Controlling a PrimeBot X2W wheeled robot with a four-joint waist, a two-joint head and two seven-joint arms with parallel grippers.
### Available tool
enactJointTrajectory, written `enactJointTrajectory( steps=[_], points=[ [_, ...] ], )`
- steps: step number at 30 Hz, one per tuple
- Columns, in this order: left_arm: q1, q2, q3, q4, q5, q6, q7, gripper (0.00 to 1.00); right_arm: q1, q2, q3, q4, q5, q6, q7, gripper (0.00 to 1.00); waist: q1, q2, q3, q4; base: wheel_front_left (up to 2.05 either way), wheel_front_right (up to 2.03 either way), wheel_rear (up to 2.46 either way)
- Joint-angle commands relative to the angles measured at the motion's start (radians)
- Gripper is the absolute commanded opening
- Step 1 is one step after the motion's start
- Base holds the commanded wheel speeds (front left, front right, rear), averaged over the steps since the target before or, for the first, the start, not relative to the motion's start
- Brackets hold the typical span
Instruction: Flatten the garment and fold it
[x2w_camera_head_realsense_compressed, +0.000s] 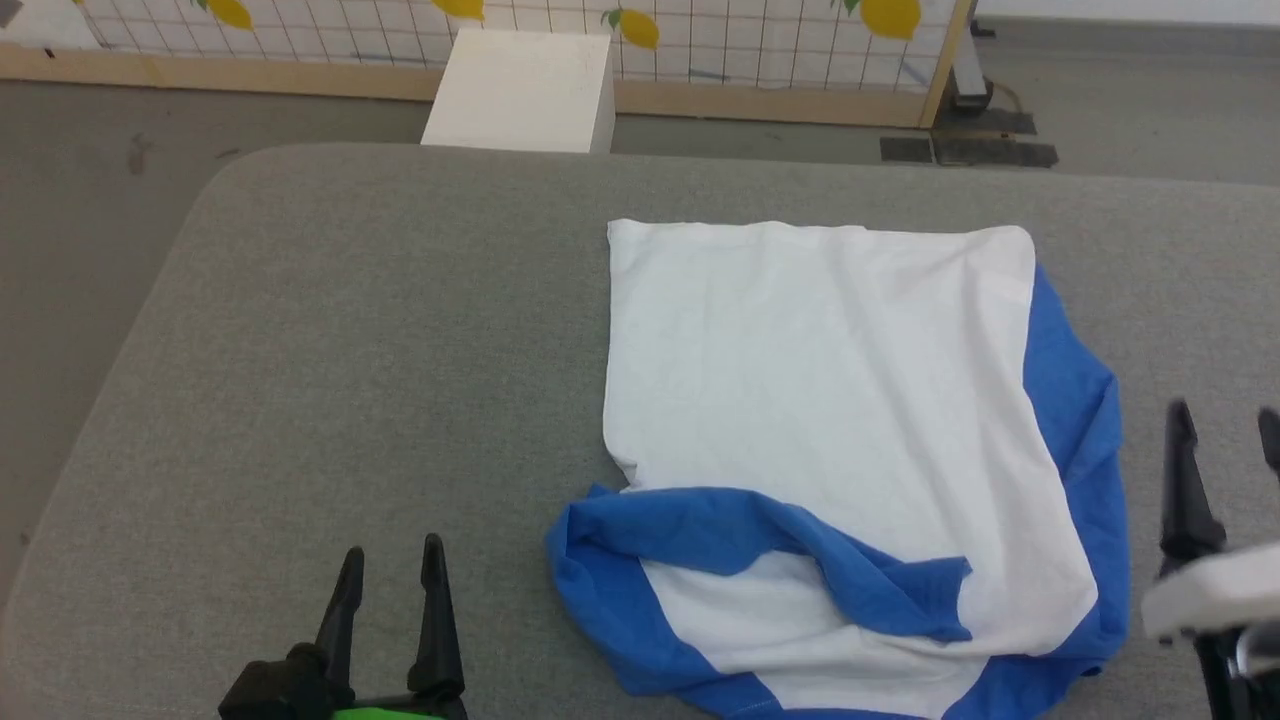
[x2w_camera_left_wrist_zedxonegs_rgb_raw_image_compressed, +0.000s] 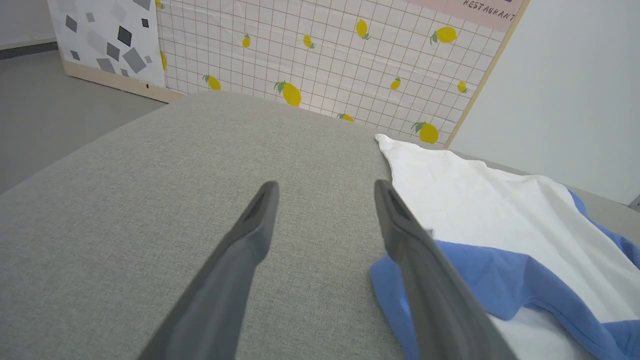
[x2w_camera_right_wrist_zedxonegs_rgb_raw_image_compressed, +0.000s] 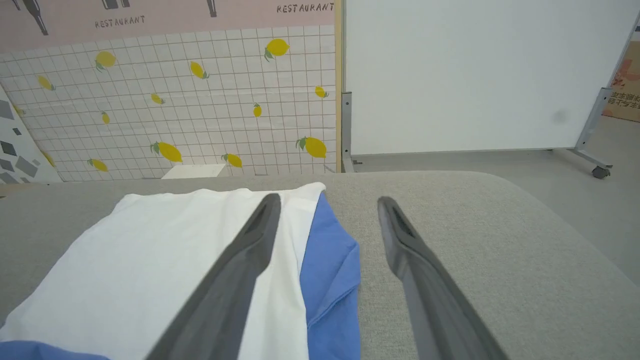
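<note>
Big grey padded table (x2w_camera_head_realsense_compressed: 380, 330) taking up most of the head view, and it makes sense as the work surface: broad, flat and soft, with room to spread cloth out. The garment (x2w_camera_head_realsense_compressed: 820, 380) lies right of centre on it, white body laid fairly smooth with a straight far edge toward the top of the frame, so I'd say the flattening is largely there. Blue cloth peeks out along its right side, and down at the lower middle a blue sleeve (x2w_camera_head_realsense_compressed: 760, 535) drapes in a loose, rumpled band across the white, which looks to me like a sleeve brought inward for a fold that isn't tidy yet. The near blue edge at the bottom of the frame bunches and curls, so that is where I'd expect the work to go. Now the hands: the left gripper (x2w_camera_head_realsense_compressed: 392, 552) sits at the lower left, over bare table just beside the blue corner, jaws spread wide, nothing between them and not touching the cloth. The right gripper (x2w_camera_head_realsense_compressed: 1225, 415) stands at the right edge, just off the blue side of the shirt, fingers likewise parted and empty, the two flanking the garment as if ready to take its edges.
</note>
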Motion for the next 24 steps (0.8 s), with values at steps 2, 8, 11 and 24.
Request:
enactJointTrajectory(
  steps=[2, 8, 11, 24],
  points=[
    [-0.034, -0.011, 0.009, 0.003, 0.026, -0.016, -0.004, 1.0, -0.083, 0.0, 0.011, -0.011, -0.03, -0.001, 0.061, 1.0, 0.0, 0.0, 0.039, -0.006, 0.0, 0.0, 0.0],
    [-0.083, -0.03, 0.017, 0.0, 0.052, -0.046, -0.004, 1.0, -0.286, -0.056, 0.016, 0.031, -0.049, -0.001, 0.221, 1.0, 0.0, 0.0, 0.115, 0.001, 0.0, 0.0, 0.0],
    [-0.107, -0.039, 0.016, -0.001, 0.062, -0.061, -0.004, 1.0, -0.375, -0.104, 0.015, 0.082, -0.047, -0.001, 0.303, 1.0, 0.0, 0.0, 0.153, 0.01, 0.0, 0.0, 0.0],
    [-0.189, -0.065, 0.009, 0.008, 0.082, -0.108, -0.004, 1.0, -0.61, -0.281, 0.011, 0.307, -0.067, -0.001, 0.531, 1.0, 0.0, 0.0, 0.287, 0.061, 0.0, 0.0, 0.0]
  ],
)
